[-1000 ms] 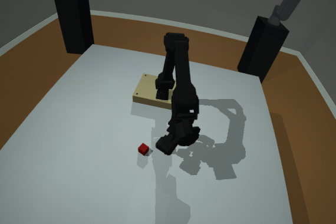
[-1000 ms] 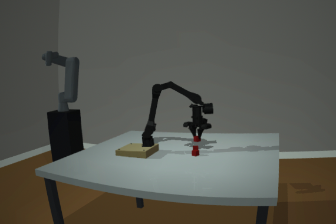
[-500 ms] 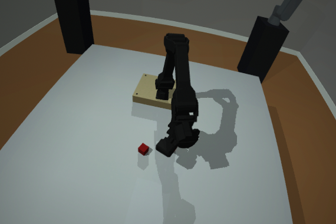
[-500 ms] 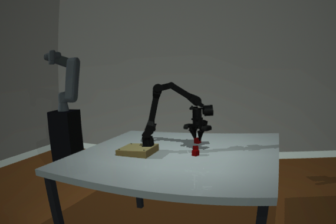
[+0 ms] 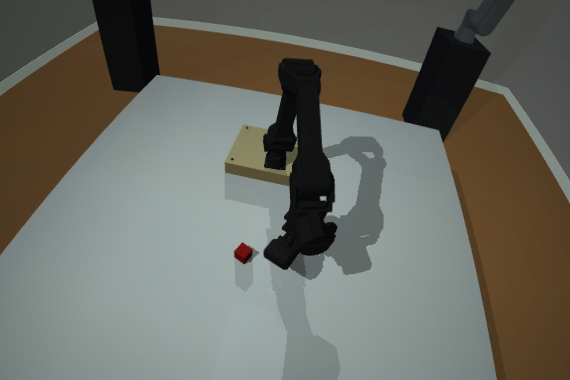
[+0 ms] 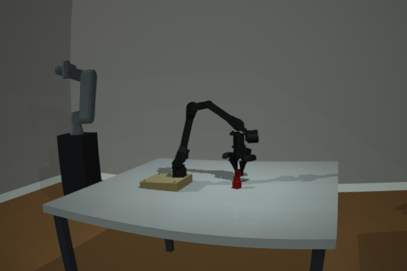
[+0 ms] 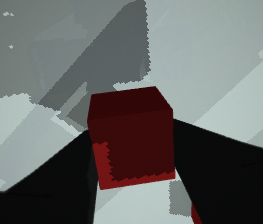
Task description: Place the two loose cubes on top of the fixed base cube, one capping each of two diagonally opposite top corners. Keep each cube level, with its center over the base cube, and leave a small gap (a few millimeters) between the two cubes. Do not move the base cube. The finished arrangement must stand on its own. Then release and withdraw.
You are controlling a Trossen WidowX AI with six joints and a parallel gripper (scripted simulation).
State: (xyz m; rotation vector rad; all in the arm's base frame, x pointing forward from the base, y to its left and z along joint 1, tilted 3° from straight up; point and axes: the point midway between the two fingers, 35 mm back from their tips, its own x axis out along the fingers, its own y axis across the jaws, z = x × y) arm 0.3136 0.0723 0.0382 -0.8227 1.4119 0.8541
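My gripper (image 6: pixel 238 172) (image 7: pixel 130 133) points down, shut on a red cube (image 7: pixel 132 145), which sits between the fingers and looks close to level in the wrist view. In the top view the arm hides this cube. A second red cube (image 5: pixel 243 253) (image 6: pixel 236 185) rests on the table, left of the gripper in the top view. A third red cube (image 6: pixel 236 178) shows just behind it in the exterior view, below the held cube; the arm hides it in the top view. A red sliver (image 7: pixel 195 215) shows past the right finger. I cannot tell which standing cube is the base.
The white table (image 5: pixel 150 232) (image 6: pixel 285 212) carries the arm's tan mounting board (image 5: pixel 250 144) (image 6: pixel 161 183) behind the cubes. Two black pedestals (image 5: pixel 127 42) (image 5: pixel 445 82) with grey arms stand beyond the table's far corners. Arm shadows cross the tabletop.
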